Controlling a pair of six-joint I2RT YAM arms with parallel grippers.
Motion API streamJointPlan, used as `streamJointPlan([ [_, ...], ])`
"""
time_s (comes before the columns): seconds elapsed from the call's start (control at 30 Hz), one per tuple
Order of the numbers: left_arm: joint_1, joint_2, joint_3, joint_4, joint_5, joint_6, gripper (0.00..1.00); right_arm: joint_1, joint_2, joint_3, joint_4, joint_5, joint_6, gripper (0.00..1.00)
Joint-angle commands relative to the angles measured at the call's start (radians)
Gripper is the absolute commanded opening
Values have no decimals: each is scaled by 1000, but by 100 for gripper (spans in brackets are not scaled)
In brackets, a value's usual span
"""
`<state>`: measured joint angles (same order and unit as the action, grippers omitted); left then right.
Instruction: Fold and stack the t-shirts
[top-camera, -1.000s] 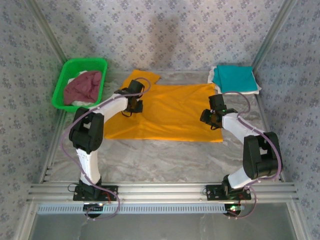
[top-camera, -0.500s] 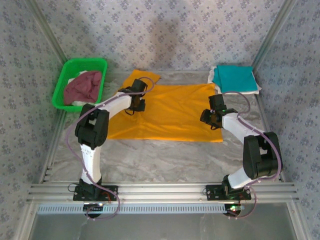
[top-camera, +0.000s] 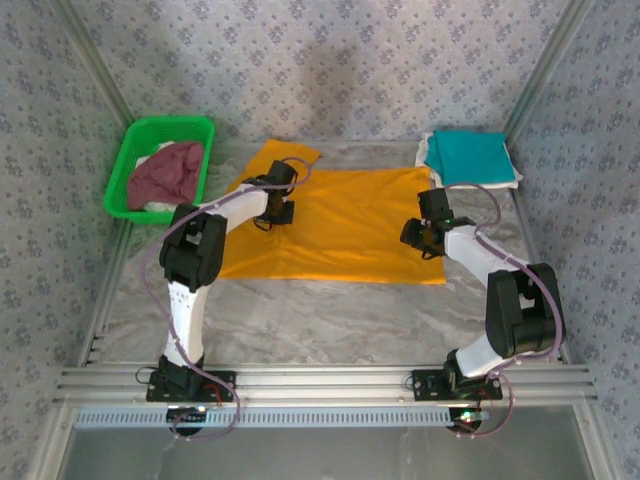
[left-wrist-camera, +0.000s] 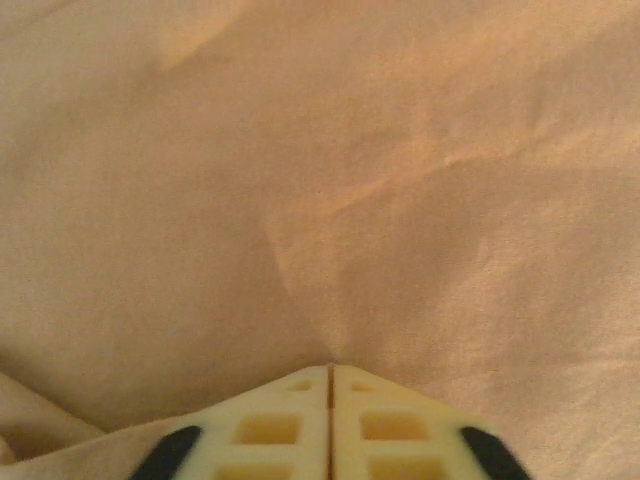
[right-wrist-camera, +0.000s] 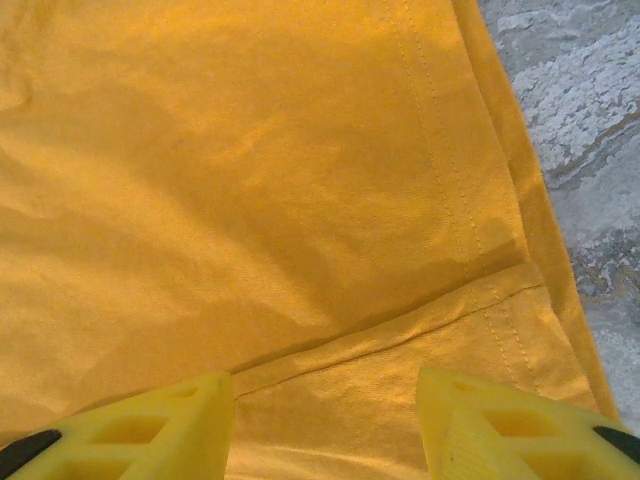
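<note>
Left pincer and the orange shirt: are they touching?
Touching. The left wrist view shows the shut left pincer pinching the orange shirt, creases converging at its tips.

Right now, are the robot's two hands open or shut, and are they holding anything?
Left gripper: shut, apparently pinching the orange shirt.
Right gripper: open above the same shirt, holding nothing.

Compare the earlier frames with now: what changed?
The left gripper slid slightly rightward across the orange t-shirt, its elbow swinging in, and closed, apparently pinching the cloth. The right gripper stayed open over the shirt's right edge; teal t-shirt and green basket unmoved.
</note>
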<state>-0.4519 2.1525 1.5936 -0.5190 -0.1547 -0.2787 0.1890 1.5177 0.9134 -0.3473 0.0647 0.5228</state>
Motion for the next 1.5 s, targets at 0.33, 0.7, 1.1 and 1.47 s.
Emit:
streamJointPlan([
  [0.33, -22, 39, 130, -23, -14, 42, 0, -9, -6, 19, -8, 0, -16, 53],
  [0.7, -15, -72, 2, 37, -67, 50, 59, -13, -9, 33, -27, 2, -20, 53],
  [1.1, 201, -543, -631, 254, 113, -177, 53, -96, 2, -54, -21, -166, -23, 50],
  [1.47, 275, -596, -852, 246, 125, -222, 52, -145, 93, -106, -42, -224, 4, 50],
])
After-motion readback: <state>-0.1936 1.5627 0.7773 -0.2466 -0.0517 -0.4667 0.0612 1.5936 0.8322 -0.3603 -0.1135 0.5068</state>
